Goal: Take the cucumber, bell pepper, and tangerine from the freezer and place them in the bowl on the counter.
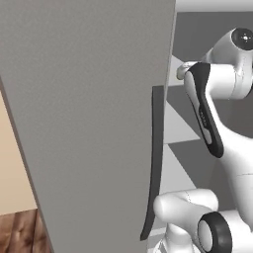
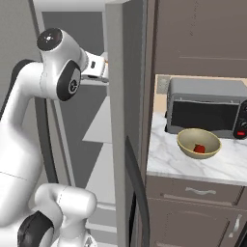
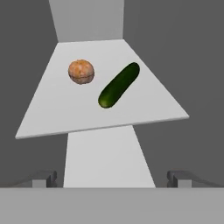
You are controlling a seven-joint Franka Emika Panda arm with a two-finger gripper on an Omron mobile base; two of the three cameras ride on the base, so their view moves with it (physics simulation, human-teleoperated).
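My gripper [image 3: 113, 179] is open and empty, looking down on a pale grey shelf [image 3: 65, 113] inside the freezer [image 1: 89, 123]. On that shelf lie the orange-tan tangerine [image 3: 81, 71] at the left and the dark green cucumber [image 3: 119, 85] slanting beside it, both well ahead of my fingertips and apart from them. The yellow-olive bowl [image 2: 181, 140] stands on the marble counter [image 2: 164, 157] to the right of the freezer. The red bell pepper [image 2: 199, 149] sits inside it.
The freezer's open door [image 2: 116, 120] with its long dark handle [image 2: 137, 188] stands between the arm and the counter. A grey microwave [image 2: 205, 108] sits behind the bowl. Brown drawers [image 2: 193, 202] run below the counter. A lower freezer shelf [image 3: 107, 153] lies beneath.
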